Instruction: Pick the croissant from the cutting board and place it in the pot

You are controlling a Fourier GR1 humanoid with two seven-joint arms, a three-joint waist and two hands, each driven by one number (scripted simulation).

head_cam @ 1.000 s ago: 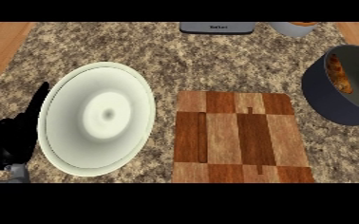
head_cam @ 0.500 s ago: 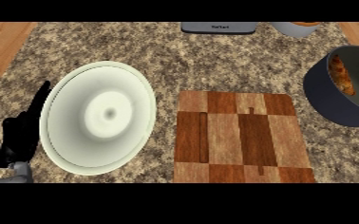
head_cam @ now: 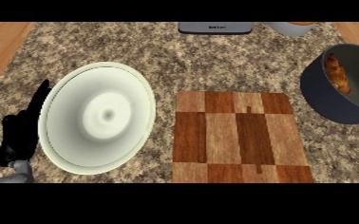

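The golden-brown croissant (head_cam: 338,74) lies inside the dark grey pot (head_cam: 324,91) at the right edge, partly cut off by the frame. A checkered wooden cutting board (head_cam: 237,136) sits at lower centre-right with nothing on it. My left hand (head_cam: 21,132) rests at the left edge beside the plate, fingers straight and pointing up, holding nothing. The right hand does not show.
A large pale green plate (head_cam: 98,116) lies left of the board. A grey appliance (head_cam: 214,27) and a pale cup (head_cam: 289,27) stand at the counter's far edge. Wooden strips border the speckled counter (head_cam: 203,66) at both top corners.
The left hand has stayed in nearly the same place by the plate's edge. Nothing has moved.
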